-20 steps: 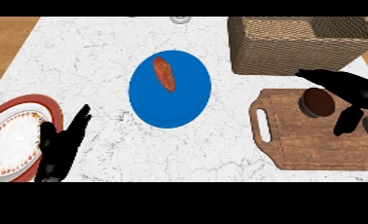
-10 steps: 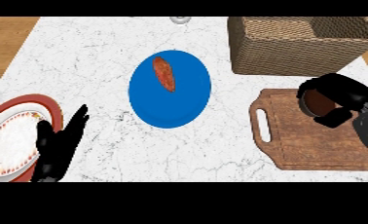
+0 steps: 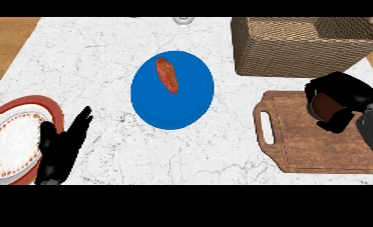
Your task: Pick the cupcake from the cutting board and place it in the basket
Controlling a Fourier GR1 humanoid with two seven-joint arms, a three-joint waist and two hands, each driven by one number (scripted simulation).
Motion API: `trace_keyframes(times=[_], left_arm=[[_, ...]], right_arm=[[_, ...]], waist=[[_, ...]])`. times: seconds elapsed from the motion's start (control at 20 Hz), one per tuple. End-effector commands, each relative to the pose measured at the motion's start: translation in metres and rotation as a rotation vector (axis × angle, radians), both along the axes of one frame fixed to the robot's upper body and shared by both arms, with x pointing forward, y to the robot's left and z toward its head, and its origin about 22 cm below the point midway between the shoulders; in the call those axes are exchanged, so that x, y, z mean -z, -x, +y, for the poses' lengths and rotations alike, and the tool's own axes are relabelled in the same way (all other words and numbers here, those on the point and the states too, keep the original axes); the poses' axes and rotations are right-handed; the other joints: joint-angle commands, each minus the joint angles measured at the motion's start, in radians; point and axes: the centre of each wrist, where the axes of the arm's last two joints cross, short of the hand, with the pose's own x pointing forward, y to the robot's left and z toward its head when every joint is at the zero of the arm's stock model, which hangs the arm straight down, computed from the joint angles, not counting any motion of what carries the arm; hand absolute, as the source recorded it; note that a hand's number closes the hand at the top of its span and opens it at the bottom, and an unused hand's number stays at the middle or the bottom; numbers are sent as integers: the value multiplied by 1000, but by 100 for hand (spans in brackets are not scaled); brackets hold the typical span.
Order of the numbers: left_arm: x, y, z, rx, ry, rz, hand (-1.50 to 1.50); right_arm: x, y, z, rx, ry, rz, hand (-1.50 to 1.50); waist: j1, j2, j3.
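Head view shows my right robot hand (image 3: pixel 341 103) curled round the cupcake (image 3: pixel 325 106) on the cutting board (image 3: pixel 306 144). I'd lift straight up before swinging far toward the basket (image 3: pixel 291 48). Left robot hand (image 3: pixel 64 147) rests open.

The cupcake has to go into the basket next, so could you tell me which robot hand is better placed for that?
The right robot hand. It is already curled round the cupcake over the cutting board, just below the basket. The left robot hand rests open at the left side, beside the red-rimmed plate.
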Motion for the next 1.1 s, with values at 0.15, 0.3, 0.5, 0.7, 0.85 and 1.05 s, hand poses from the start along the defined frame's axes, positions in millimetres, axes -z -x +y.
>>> trace_keyframes(times=[0.15, 0.3, 0.5, 0.7, 0.85, 1.05], left_arm=[[18, 9, 4, -29, 14, 102, 0], [18, 18, 8, -28, 8, 116, 0], [20, 18, -1, -8, 16, 121, 0], [21, 14, -6, 13, 15, 117, 0], [24, 13, 0, -9, 25, 114, 0], [18, 9, 14, -41, 4, 113, 0]], right_arm=[[17, -17, 162, 133, -52, -38, 150], [36, 2, 232, 244, -87, -45, 150], [-12, -2, 267, 391, -301, -133, 150], [-54, -2, 261, 498, -764, -266, 150], [-92, 11, 280, 511, -896, -412, 150], [-152, 26, 299, 579, -986, -478, 150]], waist=[[-4, 3, -12], [-2, -3, -12], [9, 0, -8], [23, 2, -3], [3, 1, -8], [-11, 1, -9]])
